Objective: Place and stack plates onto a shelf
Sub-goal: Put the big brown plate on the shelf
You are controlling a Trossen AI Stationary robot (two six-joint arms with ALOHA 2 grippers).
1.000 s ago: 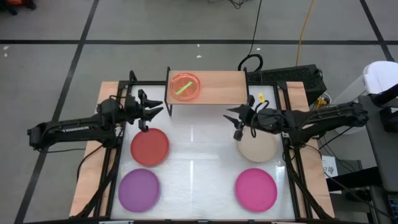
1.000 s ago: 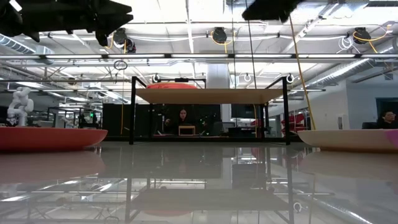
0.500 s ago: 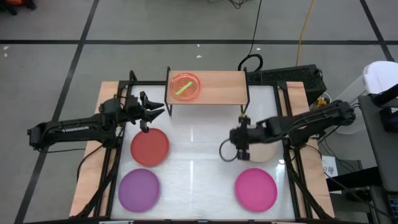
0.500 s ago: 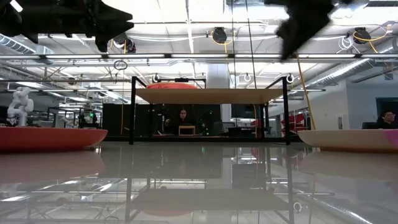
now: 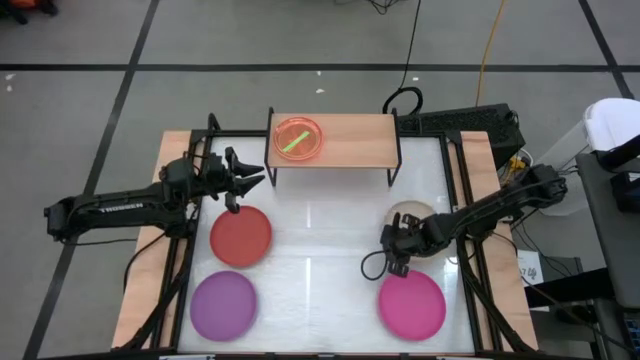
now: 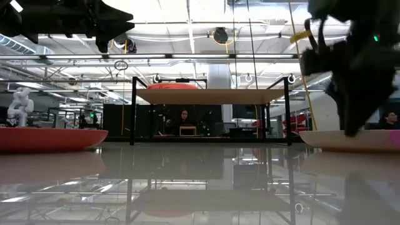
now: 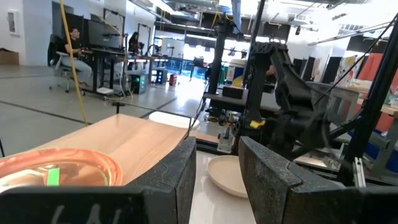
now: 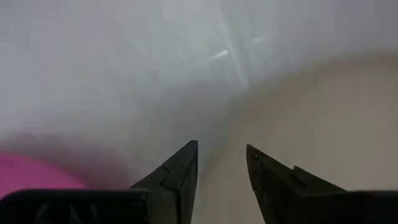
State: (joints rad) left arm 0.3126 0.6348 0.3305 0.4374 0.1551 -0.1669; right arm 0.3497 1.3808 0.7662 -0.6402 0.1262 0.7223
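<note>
The right hand (image 5: 392,262), fingers slightly parted and holding nothing, hangs low at the near rim of the round beige plastic plate (image 5: 410,214), apparently to grip its edge.

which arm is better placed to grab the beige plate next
Right. The right tool is low at the near-left rim of the beige plate, fingers slightly apart and pointing at its edge. The left tool waits beyond the red plate, across the table.
</note>
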